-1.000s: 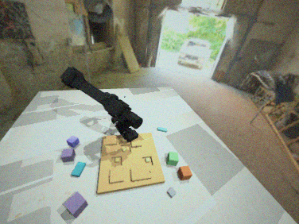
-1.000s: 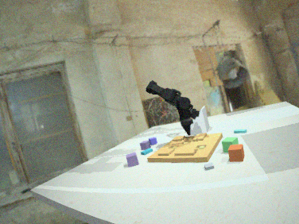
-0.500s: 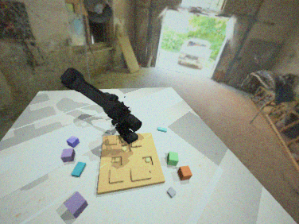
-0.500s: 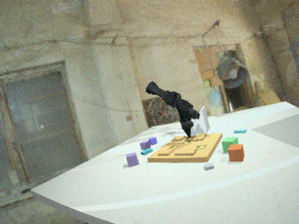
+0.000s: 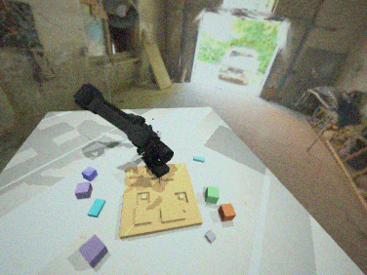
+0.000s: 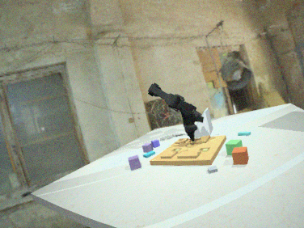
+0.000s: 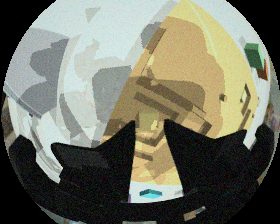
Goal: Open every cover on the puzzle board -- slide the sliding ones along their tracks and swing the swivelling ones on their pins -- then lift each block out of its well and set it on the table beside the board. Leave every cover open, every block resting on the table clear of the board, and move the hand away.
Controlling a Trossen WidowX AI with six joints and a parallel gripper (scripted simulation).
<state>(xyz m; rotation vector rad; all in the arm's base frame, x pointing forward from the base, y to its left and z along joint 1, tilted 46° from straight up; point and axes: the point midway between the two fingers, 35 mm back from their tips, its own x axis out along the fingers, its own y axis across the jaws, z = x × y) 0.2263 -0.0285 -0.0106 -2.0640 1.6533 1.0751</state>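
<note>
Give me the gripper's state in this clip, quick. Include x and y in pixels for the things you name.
Gripper (image 5: 160, 172) (image 6: 192, 139) (image 7: 149, 123): partly open, the fingers apart over the far part of the puzzle board (image 5: 161, 226) (image 6: 182, 162) (image 7: 175, 35); they grip nothing.

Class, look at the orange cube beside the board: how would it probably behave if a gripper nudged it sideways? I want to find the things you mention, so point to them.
The orange cube (image 5: 226, 212) (image 6: 240, 155) would probably slide rather than roll, since it rests on a flat face. Its squat shape suggests it would resist tipping. Its crisp edges hint that it is stiff.
</note>
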